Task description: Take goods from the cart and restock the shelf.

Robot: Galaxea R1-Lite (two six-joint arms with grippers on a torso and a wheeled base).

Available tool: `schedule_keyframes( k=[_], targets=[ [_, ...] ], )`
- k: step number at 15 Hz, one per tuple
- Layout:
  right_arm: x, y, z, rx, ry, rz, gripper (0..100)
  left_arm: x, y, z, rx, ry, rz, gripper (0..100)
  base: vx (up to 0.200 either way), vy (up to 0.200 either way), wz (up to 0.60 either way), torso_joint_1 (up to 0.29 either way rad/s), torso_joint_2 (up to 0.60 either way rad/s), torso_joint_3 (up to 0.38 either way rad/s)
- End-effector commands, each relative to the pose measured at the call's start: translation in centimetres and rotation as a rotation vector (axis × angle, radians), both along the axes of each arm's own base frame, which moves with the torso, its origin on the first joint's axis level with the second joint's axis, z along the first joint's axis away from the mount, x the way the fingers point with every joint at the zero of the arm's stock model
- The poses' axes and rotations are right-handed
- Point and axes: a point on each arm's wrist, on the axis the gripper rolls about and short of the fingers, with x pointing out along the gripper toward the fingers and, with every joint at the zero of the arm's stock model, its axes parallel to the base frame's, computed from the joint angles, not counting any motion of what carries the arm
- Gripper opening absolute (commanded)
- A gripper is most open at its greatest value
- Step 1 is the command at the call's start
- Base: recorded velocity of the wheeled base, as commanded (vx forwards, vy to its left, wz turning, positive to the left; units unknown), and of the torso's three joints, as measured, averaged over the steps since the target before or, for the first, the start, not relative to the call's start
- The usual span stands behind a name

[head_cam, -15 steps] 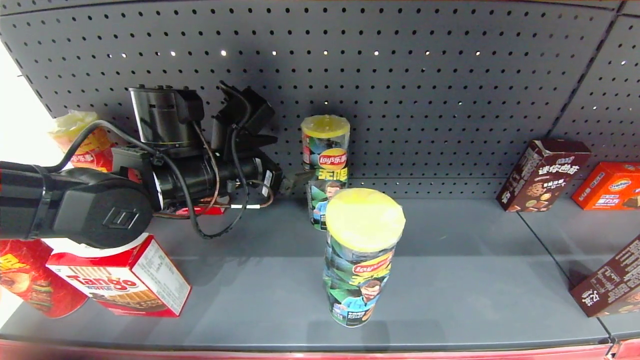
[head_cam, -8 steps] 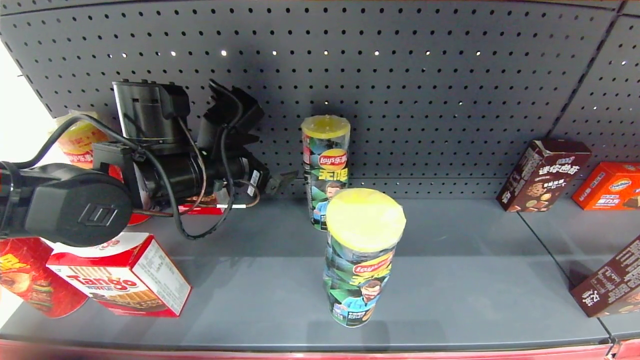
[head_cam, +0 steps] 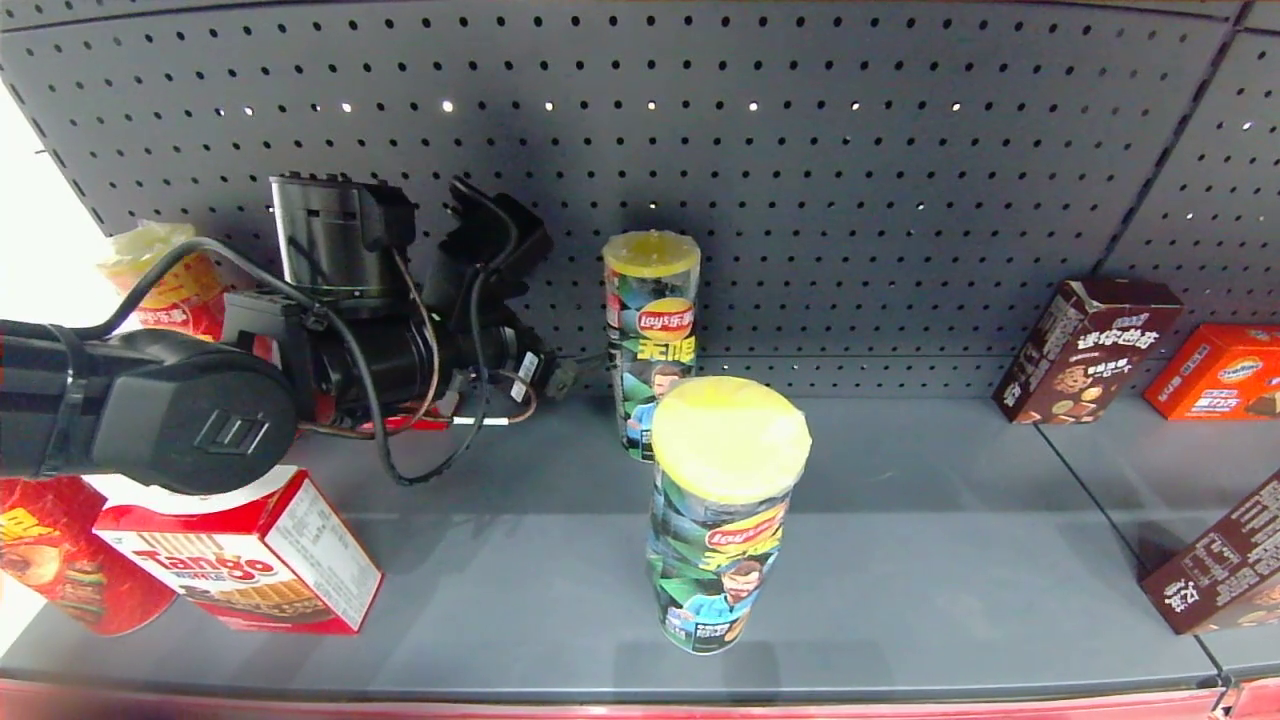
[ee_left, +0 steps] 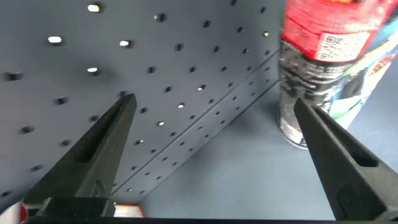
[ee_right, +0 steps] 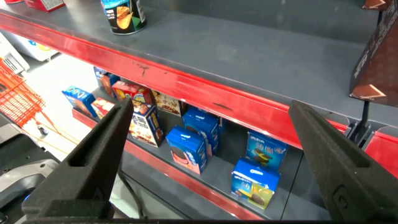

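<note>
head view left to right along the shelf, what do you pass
red chip can → wafer box → left gripper → front chip can → dark brown box at the back → orange box

A dark grey perforated metal back panel [head_cam: 850, 150] rises behind the flat grey metal shelf board [head_cam: 950, 560]. It meets a second, angled panel of the same kind [head_cam: 1230, 150] at a vertical seam on the right, and small points of light [head_cam: 447, 105] shine through some of its holes. A glossy red strip [ee_right: 205, 87] edges the board's front, bright white glare [head_cam: 30, 230] fills the open space past the panel's left end, and a pale floor [ee_right: 62, 134] shows below the board.
</note>
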Motion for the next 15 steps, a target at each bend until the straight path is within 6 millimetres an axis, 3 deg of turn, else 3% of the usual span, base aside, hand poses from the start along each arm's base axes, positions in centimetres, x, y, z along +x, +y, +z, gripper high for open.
schedule_keyframes(
  k=[1, 6, 15],
  targets=[
    [0.0, 0.0, 0.0, -0.001, 0.001, 0.0, 100, 0.8, -0.9, -1.0, 0.01, 0.02, -0.011, 100, 0.0, 0.0, 0.0, 0.0, 0.0, 0.0],
    [0.0, 0.0, 0.0, -0.001, 0.001, 0.0, 100, 1.0, -1.9, -1.5, 0.012, 0.028, -0.032, 100, 0.0, 0.0, 0.0, 0.0, 0.0, 0.0],
    [0.0, 0.0, 0.0, -0.001, 0.001, 0.0, 100, 0.0, -0.8, -2.0, 0.027, 0.05, 0.009, 100, 0.0, 0.0, 0.0, 0.0, 0.0, 0.0]
  ],
)
